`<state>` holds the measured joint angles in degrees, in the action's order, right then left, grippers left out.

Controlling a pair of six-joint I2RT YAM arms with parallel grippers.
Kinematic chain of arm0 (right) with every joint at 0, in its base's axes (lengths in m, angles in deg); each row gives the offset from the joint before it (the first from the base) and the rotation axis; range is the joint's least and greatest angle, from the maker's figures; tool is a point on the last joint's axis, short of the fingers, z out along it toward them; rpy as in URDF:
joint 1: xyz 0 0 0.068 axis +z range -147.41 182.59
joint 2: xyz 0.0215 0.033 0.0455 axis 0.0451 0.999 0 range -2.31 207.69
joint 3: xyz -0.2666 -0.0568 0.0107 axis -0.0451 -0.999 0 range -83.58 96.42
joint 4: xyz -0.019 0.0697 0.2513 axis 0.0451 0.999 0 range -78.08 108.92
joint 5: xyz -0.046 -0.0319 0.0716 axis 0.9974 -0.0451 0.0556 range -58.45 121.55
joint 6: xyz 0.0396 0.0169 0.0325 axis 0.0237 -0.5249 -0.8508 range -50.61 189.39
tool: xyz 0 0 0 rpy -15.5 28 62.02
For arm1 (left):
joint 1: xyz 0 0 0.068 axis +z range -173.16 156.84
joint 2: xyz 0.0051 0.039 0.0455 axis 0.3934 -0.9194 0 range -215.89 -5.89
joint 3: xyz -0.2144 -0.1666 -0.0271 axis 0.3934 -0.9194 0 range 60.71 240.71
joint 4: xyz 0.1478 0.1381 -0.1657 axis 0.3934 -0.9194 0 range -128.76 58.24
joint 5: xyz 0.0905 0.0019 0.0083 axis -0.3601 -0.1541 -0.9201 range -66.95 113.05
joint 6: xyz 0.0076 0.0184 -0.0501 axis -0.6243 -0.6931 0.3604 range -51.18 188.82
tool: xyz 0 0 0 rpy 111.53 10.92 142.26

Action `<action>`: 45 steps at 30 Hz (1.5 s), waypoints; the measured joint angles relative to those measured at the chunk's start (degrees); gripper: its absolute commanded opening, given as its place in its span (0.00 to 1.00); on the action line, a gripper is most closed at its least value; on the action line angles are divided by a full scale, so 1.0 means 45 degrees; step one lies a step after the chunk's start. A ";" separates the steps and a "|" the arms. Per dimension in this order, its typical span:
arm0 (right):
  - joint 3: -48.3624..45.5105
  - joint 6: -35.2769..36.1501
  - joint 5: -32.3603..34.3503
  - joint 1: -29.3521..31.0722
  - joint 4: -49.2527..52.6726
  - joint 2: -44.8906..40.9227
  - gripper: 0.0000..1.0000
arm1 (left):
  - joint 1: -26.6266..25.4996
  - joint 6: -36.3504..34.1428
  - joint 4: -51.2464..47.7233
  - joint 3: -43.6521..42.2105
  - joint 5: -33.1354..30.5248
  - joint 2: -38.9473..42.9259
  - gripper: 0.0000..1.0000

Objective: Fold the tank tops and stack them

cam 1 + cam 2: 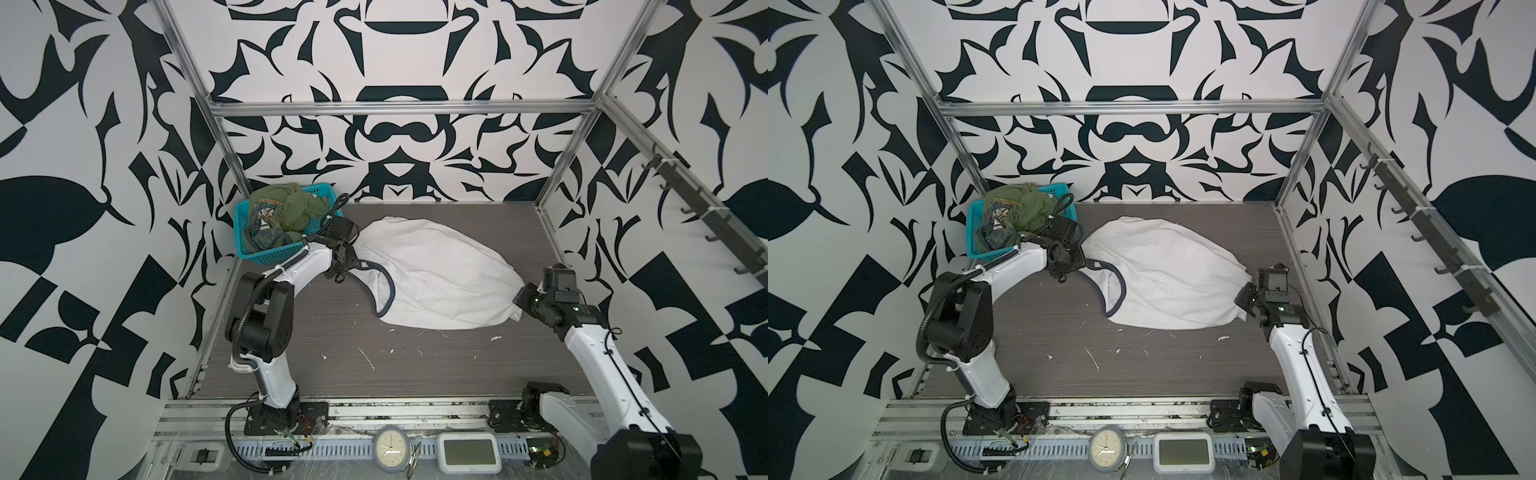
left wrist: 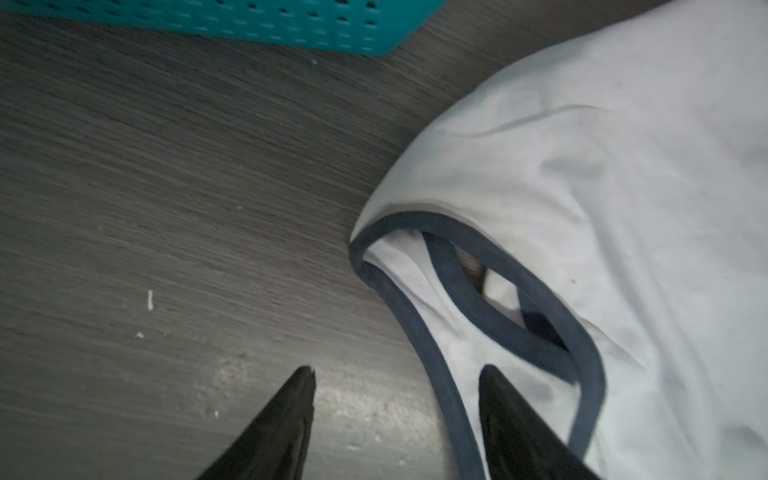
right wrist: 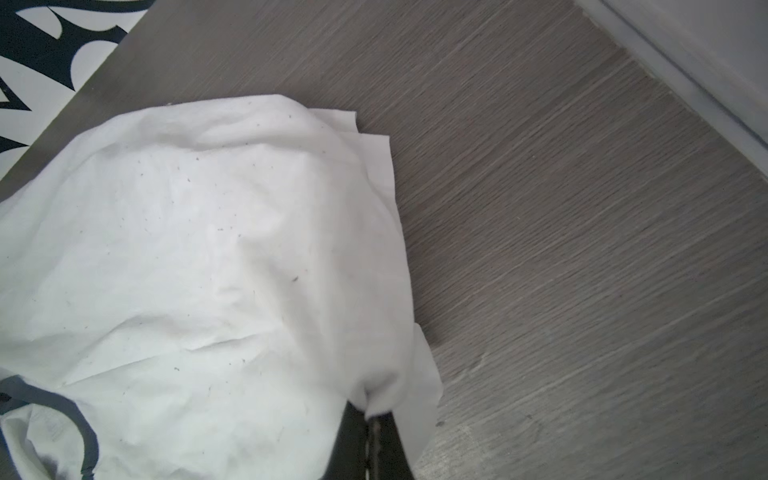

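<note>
The white tank top [image 1: 432, 274] [image 1: 1163, 270] lies bunched in the middle of the dark table, with its navy-trimmed armhole toward the left arm. My left gripper [image 2: 397, 374] [image 1: 345, 270] is open at that trimmed edge: one fingertip is over the bare table, the other over the white cloth [image 2: 602, 166], and nothing is gripped. My right gripper [image 3: 370, 415] [image 1: 519, 301] is shut on a pinched corner of the white tank top [image 3: 187, 249] at its right end. The olive green tank top [image 1: 282, 208] [image 1: 1017, 205] sits crumpled in the basket.
A teal mesh basket [image 1: 266, 255] [image 2: 249, 25] stands at the table's back left corner, close behind the left gripper. Metal frame posts [image 1: 552, 183] border the table. A clock [image 1: 391, 449] and a small screen [image 1: 469, 453] sit on the front rail.
</note>
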<state>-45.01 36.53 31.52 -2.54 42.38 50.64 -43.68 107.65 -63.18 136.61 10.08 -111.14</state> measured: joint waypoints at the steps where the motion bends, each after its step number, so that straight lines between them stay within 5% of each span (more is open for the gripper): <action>1: -0.0005 0.0024 0.0121 0.0000 0.0044 -0.0097 0.00 | 0.0010 -0.0068 -0.0141 0.0291 -0.0248 -0.0374 0.59; 21: 0.0000 0.0253 0.0578 -0.0010 0.0340 -0.0287 0.00 | 0.0058 -0.0918 -0.0733 0.1452 -0.1549 -0.2603 0.38; 36: 0.0000 0.0253 0.0578 -0.0010 0.0359 -0.0287 0.00 | 0.0180 -0.1117 -0.0389 0.1729 -0.1841 -0.2890 0.00; 41: 0.0155 0.0257 0.0777 -0.0010 0.0661 -0.0291 0.00 | 0.0141 -0.1054 0.0044 0.0787 -0.1982 -0.1797 0.00; 45: 0.0651 0.0306 0.1282 -0.0015 0.1117 -0.0544 0.00 | -0.0136 -0.0899 0.0296 -0.0685 -0.2555 0.0967 0.00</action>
<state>-42.08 37.91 37.29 -2.60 47.41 48.19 -44.29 103.60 -61.85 133.53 -1.41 -106.79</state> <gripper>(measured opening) 0.043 0.053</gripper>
